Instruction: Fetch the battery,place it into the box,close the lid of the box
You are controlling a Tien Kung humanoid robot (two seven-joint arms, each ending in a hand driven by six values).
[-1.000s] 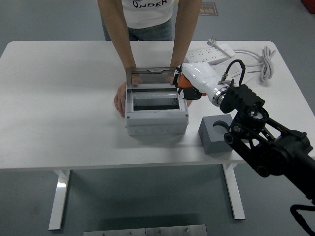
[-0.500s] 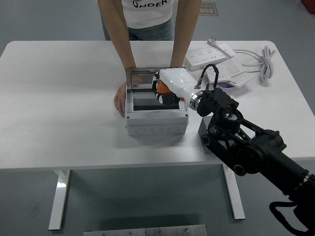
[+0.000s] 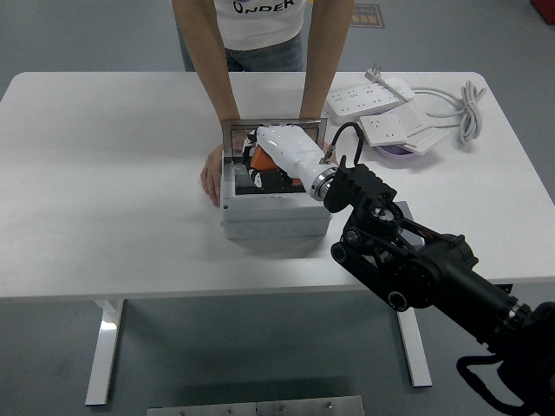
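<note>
Fingers (image 3: 260, 173) of the right hand (image 3: 276, 160) curled around the orange and black battery (image 3: 264, 165), holding it inside the open grey box (image 3: 276, 208) at the middle of the white table (image 3: 104, 173). Its clear lid (image 3: 236, 132) stood upright at the far side. A person's hand (image 3: 211, 173) rested against the box's left wall. Power strips (image 3: 368, 95) lay far right.

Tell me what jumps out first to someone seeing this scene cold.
The right hand, white-shelled on a black arm from the lower right, reaches into the open grey box at table centre, orange showing beneath it. A person's hand braces the box's left side, the lid standing up behind. White power strips lie at the far right.
</note>
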